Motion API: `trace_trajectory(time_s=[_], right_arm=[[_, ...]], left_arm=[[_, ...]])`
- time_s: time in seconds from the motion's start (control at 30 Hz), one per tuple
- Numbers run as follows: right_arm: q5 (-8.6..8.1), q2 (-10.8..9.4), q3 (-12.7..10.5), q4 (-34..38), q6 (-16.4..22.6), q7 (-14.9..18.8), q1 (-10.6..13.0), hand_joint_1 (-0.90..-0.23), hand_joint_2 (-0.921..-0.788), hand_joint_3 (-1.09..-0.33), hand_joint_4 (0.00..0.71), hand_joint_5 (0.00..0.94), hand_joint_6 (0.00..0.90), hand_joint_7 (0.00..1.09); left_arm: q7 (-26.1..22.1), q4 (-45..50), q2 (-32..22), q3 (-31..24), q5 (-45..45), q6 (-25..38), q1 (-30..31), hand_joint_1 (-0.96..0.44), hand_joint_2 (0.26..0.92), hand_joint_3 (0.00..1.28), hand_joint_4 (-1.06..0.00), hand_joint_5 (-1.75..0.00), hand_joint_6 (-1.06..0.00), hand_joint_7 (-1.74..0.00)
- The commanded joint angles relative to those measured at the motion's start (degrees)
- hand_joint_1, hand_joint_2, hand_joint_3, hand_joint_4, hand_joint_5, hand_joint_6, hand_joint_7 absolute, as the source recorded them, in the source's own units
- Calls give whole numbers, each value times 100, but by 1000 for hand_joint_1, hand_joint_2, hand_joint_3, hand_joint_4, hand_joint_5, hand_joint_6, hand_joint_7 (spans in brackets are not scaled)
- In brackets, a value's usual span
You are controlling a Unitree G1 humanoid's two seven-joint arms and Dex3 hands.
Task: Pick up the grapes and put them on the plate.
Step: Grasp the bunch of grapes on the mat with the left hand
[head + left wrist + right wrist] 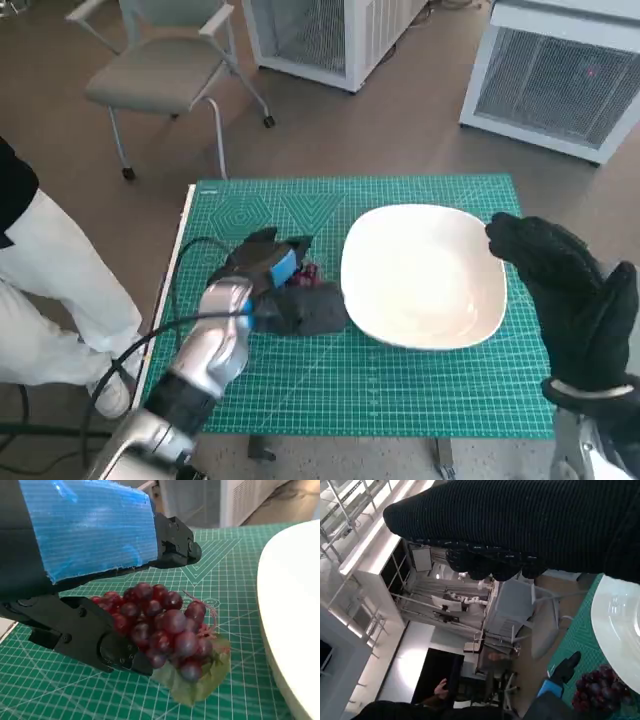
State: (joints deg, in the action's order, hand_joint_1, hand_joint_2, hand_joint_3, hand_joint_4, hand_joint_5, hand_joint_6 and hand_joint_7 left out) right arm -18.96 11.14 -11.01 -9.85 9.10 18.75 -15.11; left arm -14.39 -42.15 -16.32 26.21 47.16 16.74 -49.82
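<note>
A bunch of dark red grapes with a green leaf lies on the green cutting mat, just left of the white plate. My left hand is over the bunch, fingers on one side and the thumb on the other. Mat shows between the upper fingers and the grapes. In the head view only a bit of the grapes shows past the hand. My gloved right hand hovers at the plate's right rim, holding nothing. The right wrist view shows the plate and grapes.
A grey chair and white cabinets stand on the floor beyond the table. A person's leg in white trousers is close to the table's left edge. A black cable runs along my left forearm.
</note>
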Motion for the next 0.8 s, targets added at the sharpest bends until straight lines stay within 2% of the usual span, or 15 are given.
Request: trace_trajectory(time_s=[0.03,0.5,0.8], right_arm=[[9,22,20,95,-25,6,50,-526,-921,-589,262,498,137,919],[0,45,10,122,17,30,71,-526,-921,-591,258,503,134,923],[-26,63,-8,133,16,35,67,-527,-921,-592,255,508,132,927]], left_arm=[[184,-620,138,84,-66,-28,-387,-111,769,2,-123,-8,-295,-5],[351,-1826,385,233,-287,-415,-845,-141,770,5,-141,-7,-309,-8],[304,-2048,378,208,-499,-567,-899,-100,776,7,-154,-6,-333,-13]])
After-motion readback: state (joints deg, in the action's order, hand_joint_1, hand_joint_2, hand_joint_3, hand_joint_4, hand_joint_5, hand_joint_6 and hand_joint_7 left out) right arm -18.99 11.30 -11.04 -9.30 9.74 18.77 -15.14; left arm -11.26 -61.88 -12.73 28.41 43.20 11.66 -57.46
